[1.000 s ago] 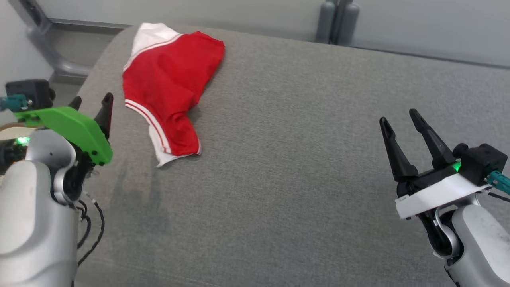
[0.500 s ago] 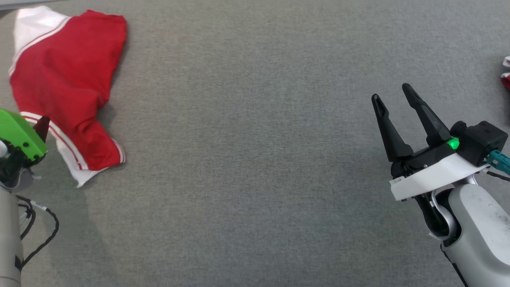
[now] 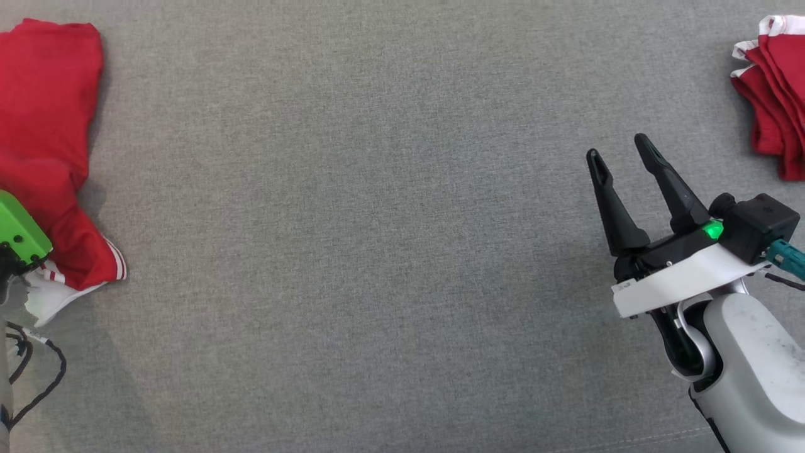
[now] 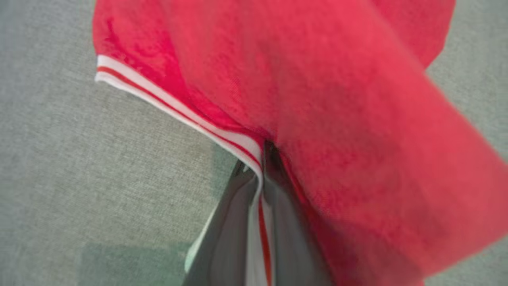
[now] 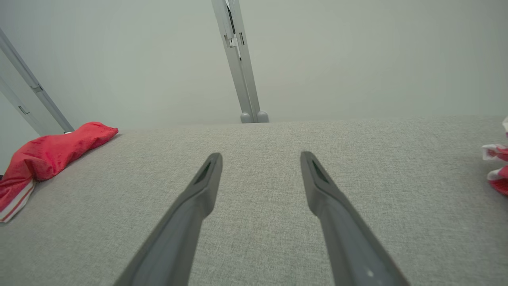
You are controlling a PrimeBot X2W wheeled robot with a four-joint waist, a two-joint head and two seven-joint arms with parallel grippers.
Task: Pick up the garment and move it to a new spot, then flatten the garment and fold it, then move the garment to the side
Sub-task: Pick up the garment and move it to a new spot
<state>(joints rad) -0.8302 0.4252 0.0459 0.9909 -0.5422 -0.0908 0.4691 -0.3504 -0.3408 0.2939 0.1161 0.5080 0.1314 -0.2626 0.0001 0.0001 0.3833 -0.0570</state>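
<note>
Grey woven upholstery [image 3: 377, 264] covered the whole work surface, a broad cushioned top running to a far edge beneath a pale, bare wall [image 5: 357, 59]. A grey metal post [image 5: 238, 59] stood against that wall behind the middle of the far edge, and a slanted rail [image 5: 31, 91] rose at the far left. The garment [image 3: 50, 126], red with a white, red-striped hem, lay bunched at the left side of the surface. The left claw [image 4: 265, 167] was clamped on it, both fingers pressed together over the striped hem, with red cloth hanging blurred close to that wrist's camera. The arm's green housing [image 3: 19, 233] sat over the garment's near corner, and a black cable [image 3: 44, 377] looped nearer still. The right claw [image 3: 616, 146] hovered over bare upholstery at the near right, fingers spread wide and gripping nothing, well apart from the garment. A folded red piece [image 3: 770, 94] with white trim lay at the far right.

A second earlier the head camera had taken in the far edge and the wall. It had since dipped and swung right, which put the garment at the frame's left edge and brought the folded red piece into sight. Back then the left claw had stood beside the garment with its fingers apart. The right claw had since moved across and slightly down, still open.
</note>
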